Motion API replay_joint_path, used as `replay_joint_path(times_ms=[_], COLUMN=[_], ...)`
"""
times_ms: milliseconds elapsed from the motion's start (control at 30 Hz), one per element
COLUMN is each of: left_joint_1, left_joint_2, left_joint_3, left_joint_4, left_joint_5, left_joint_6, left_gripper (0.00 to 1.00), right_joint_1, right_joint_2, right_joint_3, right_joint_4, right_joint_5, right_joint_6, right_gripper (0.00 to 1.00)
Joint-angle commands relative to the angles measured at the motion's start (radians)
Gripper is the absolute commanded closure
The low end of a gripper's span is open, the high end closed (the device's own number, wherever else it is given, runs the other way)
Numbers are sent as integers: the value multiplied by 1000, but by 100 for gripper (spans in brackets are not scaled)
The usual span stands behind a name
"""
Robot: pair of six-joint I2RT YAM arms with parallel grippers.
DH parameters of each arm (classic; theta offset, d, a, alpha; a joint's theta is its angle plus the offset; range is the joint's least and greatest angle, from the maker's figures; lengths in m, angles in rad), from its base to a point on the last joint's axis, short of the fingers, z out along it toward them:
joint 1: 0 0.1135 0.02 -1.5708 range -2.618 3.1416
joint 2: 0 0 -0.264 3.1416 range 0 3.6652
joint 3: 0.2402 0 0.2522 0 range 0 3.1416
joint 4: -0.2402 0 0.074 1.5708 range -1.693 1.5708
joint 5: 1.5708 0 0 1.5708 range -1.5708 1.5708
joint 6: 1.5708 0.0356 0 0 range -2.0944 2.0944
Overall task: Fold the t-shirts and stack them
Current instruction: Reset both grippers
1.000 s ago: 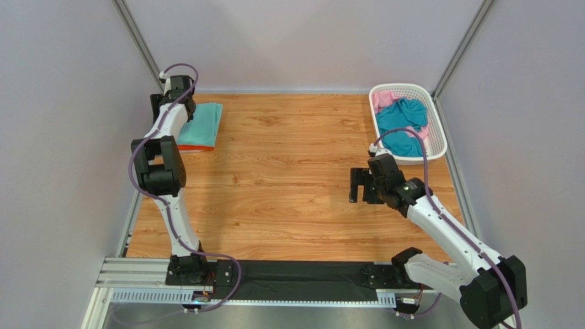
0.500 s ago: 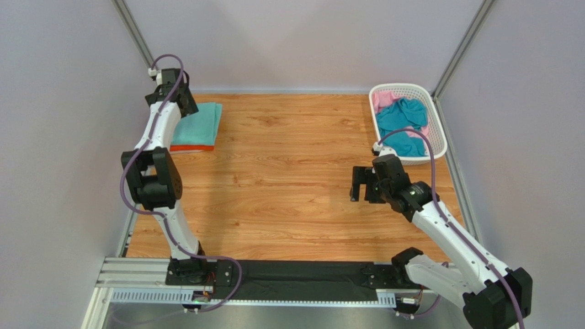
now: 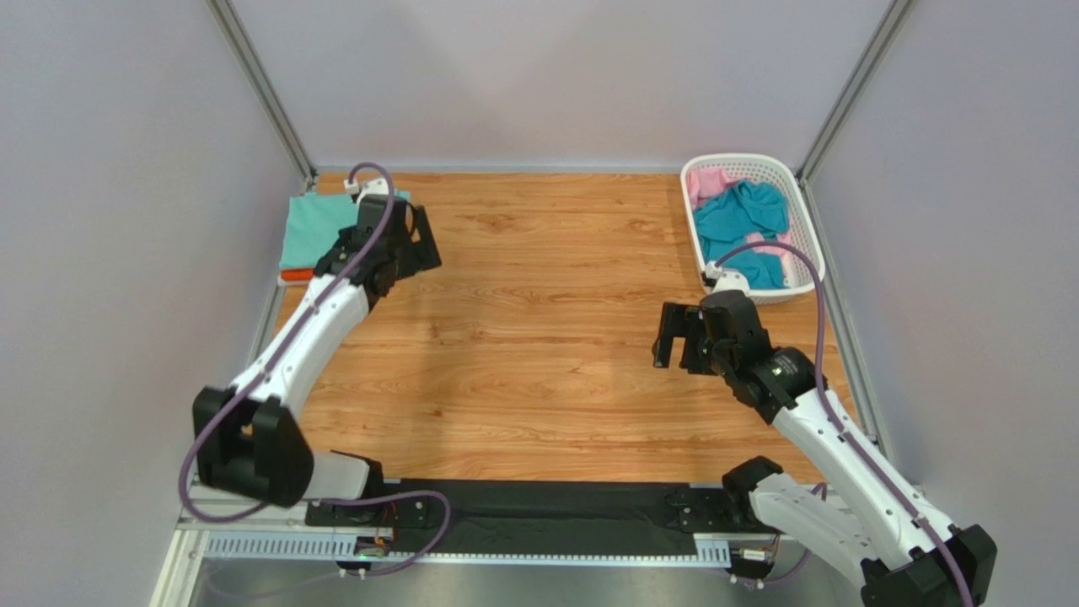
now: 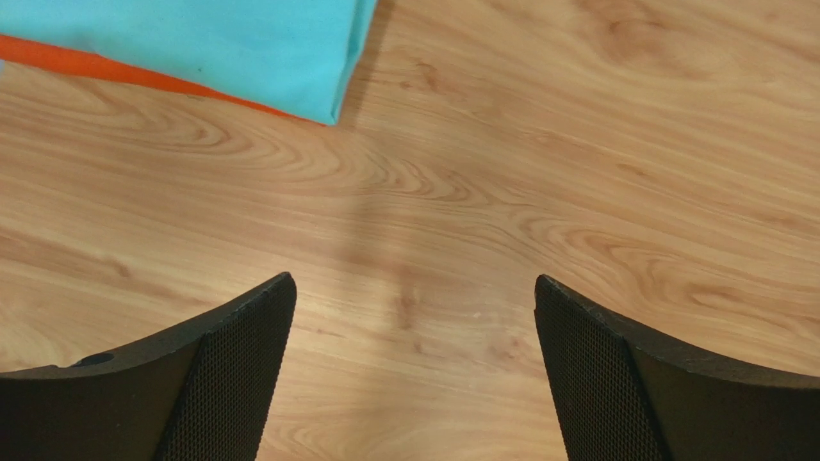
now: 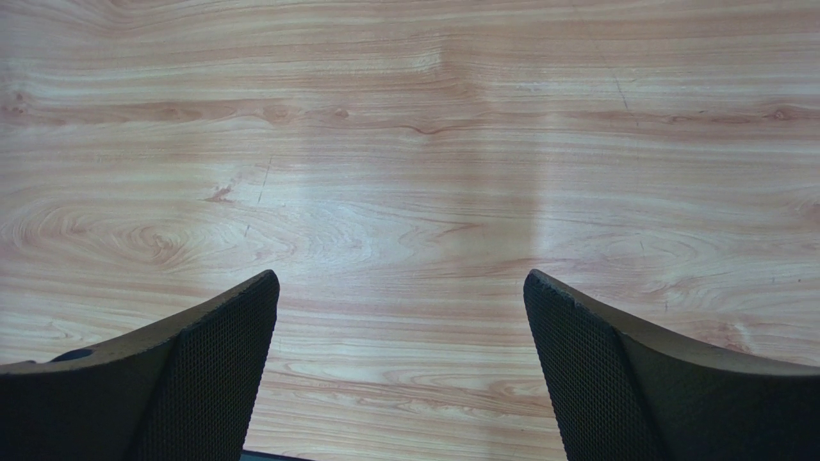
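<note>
L gripper swung off mint tee atop orange tee, jaws spread wide; R gripper spread too, over wood table.

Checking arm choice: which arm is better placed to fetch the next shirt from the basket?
Right: the right gripper, open and empty, hovers near the basket with the teal t-shirt; the left gripper is far across, by the folded stack.

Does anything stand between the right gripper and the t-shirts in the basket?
Nothing visible lies between the right gripper and the basket; only the basket's own wall surrounds the teal t-shirt.
</note>
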Motion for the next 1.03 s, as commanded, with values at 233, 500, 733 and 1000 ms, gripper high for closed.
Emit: replay_joint_path(times_ms=[233, 500, 733, 1000], left_joint_1=[-144, -144, -144, -144], left_joint_2=[-756, -1018, -1016, -1016], left_joint_3=[-592, -721, -715, -706], left_joint_4=[36, -116, -118, -110], left_joint_5=[-15, 0, -18, -32], left_joint_6=[-217, -266, -258, -250], left_gripper=[0, 0, 0, 0], right_joint_1=[-5, -3, -3, -3], right_joint_2=[-163, -279, -283, -292], right_joint_3=[-76, -145, -152, -154], right_joint_4=[25, 29, 26, 52], right_joint_5=[173, 240, 251, 268], right_joint_6=[94, 130, 138, 140], right_gripper=[0, 0, 0, 0])
